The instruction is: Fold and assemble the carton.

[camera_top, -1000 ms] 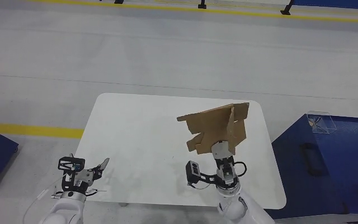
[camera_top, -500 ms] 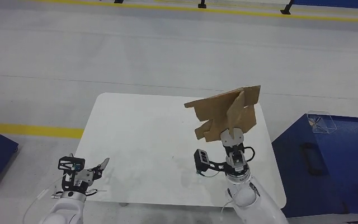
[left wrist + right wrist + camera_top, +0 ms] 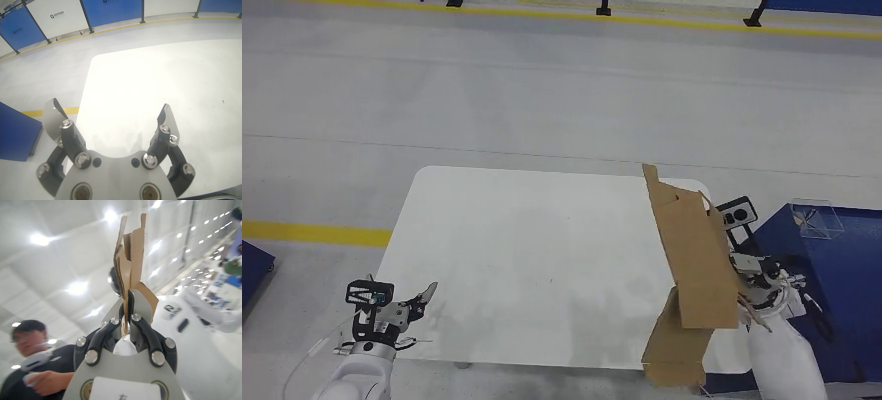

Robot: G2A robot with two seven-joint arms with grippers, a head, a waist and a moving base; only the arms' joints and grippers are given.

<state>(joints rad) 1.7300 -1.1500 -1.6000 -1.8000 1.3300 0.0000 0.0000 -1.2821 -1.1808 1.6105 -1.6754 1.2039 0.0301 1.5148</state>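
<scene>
R gripper point(image 3: 128, 294) has its jaws pulled almost all the way together, & they pinch the bottom edge of the carton point(image 3: 132, 256) btw them. In the R wrist view the carton sticks up past the fingertips toward the ceiling lights. It has a few thin brown layers & flaps that fan apart a bit at the far end.

In the top view the carton point(image 3: 694, 262) is a long flat brown piece, not made into a box yet. It is held up in the air, off the table point(image 3: 522, 250). It covers the table's right edge, from near the far right corner down past the near edge. The arm that holds it is just beside it on the right, partly hidden behind it.

L gripper point(image 3: 110, 103) has its jaws spread wide open. It sits low by the near left corner of the table, well apart from the carton.

A blue cabinet point(image 3: 812, 300) stands on the floor right of the table, w/ a small clear box point(image 3: 815, 216) on top. A yellow line point(image 3: 312, 234) runs along the floor on the left
</scene>
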